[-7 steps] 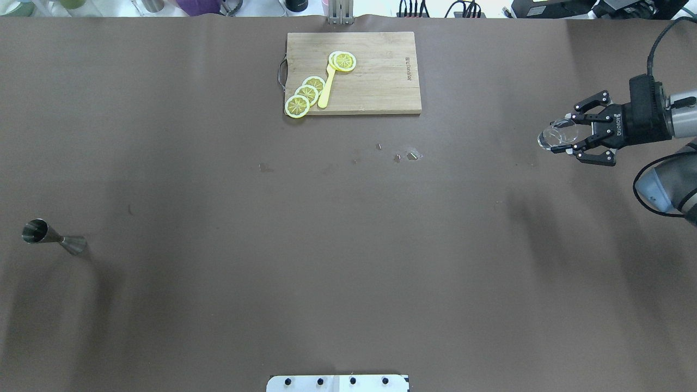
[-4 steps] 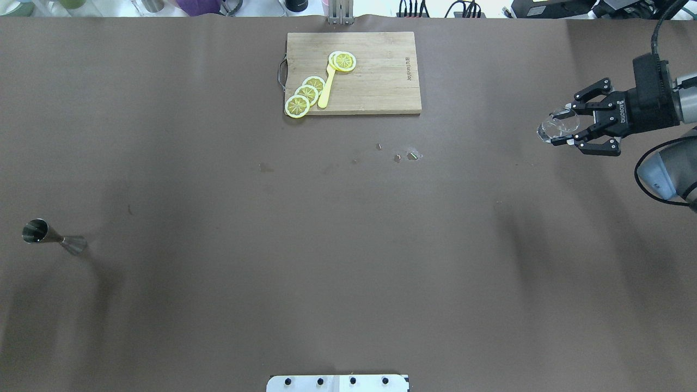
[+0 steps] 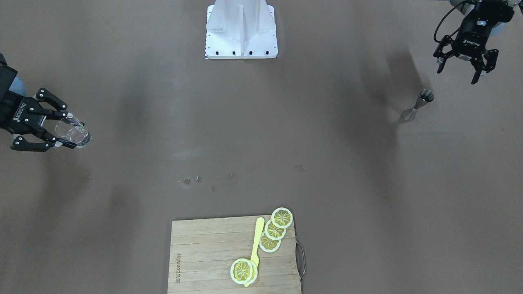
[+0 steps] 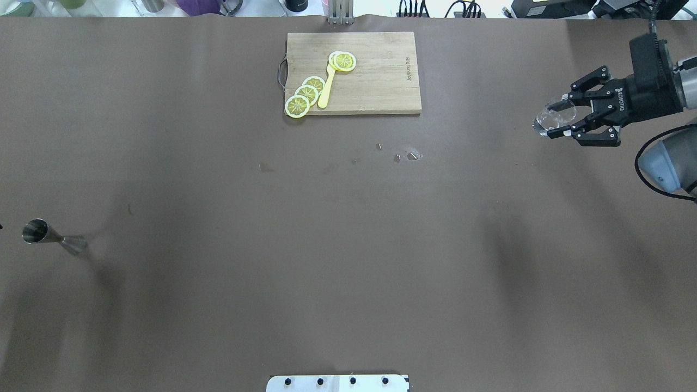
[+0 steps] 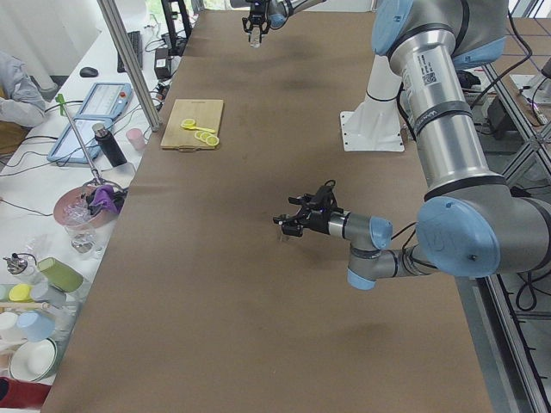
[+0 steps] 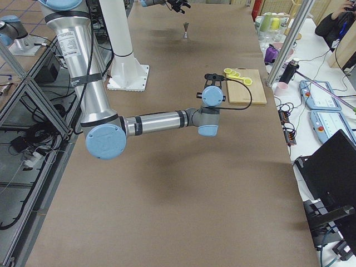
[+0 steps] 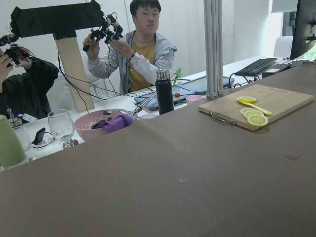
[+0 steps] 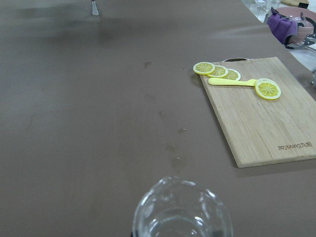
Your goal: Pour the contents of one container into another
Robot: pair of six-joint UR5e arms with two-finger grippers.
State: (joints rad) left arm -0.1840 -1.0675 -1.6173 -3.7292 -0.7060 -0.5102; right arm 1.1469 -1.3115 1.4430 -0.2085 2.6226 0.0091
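My right gripper [image 4: 556, 118] is shut on a clear glass [image 4: 551, 121] and holds it above the table's right side; in the front-facing view the same gripper [image 3: 68, 131] and glass [image 3: 74, 133] are at the left. The glass's rim [image 8: 181, 210] fills the bottom of the right wrist view. A steel jigger [image 4: 52, 237] stands at the far left of the table, also visible as the jigger [image 3: 417, 105]. My left gripper [image 3: 457, 75] hovers open and empty just left of the jigger, apart from it.
A wooden cutting board [image 4: 381, 87] with several lemon slices [image 4: 306, 93] and a yellow spoon [image 4: 326, 90] lies at the far middle. Small wet spots [image 4: 405, 157] mark the cloth in front of it. The robot's white base [image 3: 241, 30] is at the near edge.
My right gripper has carried the glass a little farther from the robot and slightly higher. The jigger has not moved.
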